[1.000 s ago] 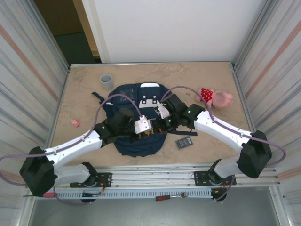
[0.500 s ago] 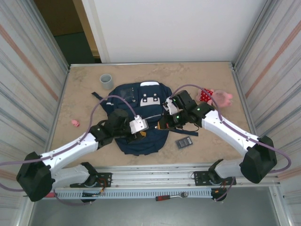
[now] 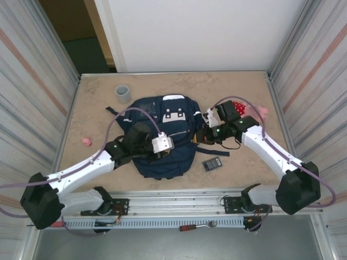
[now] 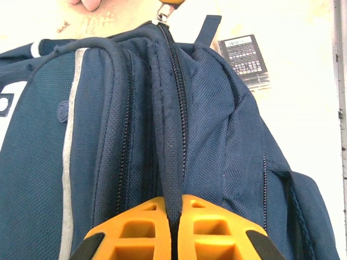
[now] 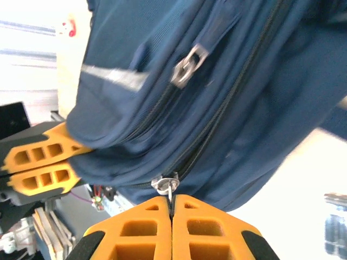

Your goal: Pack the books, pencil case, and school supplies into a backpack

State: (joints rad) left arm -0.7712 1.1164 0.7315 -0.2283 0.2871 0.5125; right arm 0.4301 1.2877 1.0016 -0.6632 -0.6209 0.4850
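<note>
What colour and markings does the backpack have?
Backpack: navy with white patches, best in top external view.

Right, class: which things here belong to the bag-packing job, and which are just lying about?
Job: large navy blue fabric backpack; small dark grey flat rectangular piece beside it.
Lying about: grey round cup; pink and red plush toy; tiny pink object.
</note>
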